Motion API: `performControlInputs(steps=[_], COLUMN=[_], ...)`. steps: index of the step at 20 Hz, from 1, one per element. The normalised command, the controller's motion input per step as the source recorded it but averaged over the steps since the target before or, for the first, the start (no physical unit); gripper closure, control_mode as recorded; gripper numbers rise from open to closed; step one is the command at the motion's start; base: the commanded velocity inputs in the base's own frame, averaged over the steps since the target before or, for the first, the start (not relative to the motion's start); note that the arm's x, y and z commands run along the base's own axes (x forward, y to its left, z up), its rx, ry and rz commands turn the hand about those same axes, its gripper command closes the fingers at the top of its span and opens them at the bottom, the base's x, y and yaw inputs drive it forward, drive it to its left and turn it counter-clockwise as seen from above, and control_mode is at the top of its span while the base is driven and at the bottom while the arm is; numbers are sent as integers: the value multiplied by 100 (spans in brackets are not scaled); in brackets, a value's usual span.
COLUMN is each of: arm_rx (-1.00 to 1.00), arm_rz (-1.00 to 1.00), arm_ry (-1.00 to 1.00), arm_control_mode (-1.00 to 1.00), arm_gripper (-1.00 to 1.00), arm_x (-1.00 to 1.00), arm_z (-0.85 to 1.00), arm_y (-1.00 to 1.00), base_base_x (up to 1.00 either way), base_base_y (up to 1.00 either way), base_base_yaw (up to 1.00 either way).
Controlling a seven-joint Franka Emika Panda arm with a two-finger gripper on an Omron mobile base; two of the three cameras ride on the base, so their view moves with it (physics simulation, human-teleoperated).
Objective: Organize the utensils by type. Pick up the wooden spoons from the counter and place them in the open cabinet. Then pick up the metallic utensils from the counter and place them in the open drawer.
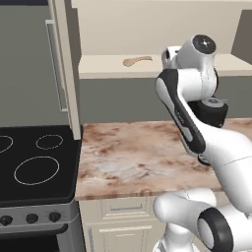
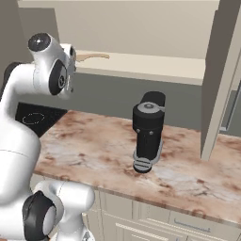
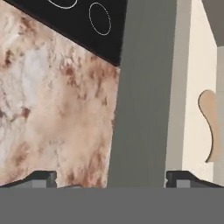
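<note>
Gripper (image 3: pixel 110 178) is spread wide with nothing in it, hovering over the marbled worktop (image 1: pixel 128 157); a pale wooden spoon (image 1: pixel 137 60) lies on the cabinet shelf (image 1: pixel 98 65) beyond and above it. Stovetop (image 1: pixel 34 162) is off to its left.

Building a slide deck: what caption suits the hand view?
Open gripper above marbled worktop, a pale wooden spoon on the cream shelf at right, black cooktop at top left.
</note>
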Motion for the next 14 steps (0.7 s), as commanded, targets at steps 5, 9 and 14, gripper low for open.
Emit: performControlInputs(steps=[5,9,14], arm_rx=[38,35,32], arm_rz=[-52,-62,-61], arm_ry=[29,15,1], arm_control_mode=[-100,-100,-100], arm_gripper=[-100,-100,-100], arm_x=[-61,-52,-47], arm_z=[-34,-60,-74], arm_y=[-3,0,0], base_base_x=[0,0,0], base_base_y=[0,0,0], base_base_yaw=[0,0,0])
